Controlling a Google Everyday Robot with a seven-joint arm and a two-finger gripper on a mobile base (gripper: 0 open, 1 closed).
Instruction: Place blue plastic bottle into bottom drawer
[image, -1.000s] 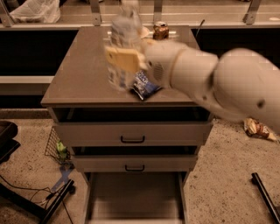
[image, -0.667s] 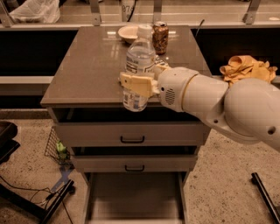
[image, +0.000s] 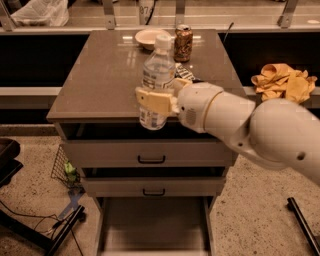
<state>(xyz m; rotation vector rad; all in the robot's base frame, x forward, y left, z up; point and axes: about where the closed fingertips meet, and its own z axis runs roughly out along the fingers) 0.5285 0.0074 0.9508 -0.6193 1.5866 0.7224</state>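
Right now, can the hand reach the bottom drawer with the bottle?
Probably yes: the hand, shut on the blue plastic bottle, hangs above the bottom drawer, which is pulled open, and the upper drawers look shut, leaving the way down free.

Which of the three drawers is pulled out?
The bottom drawer, its pale floor exposed; the two black-handled drawers above show only fronts. The gripper holds the blue plastic bottle at the cabinet's front edge.

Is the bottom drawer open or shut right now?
Open: bottom drawer juts out, floor showing. The gripper holds the bottle at the counter's front edge.
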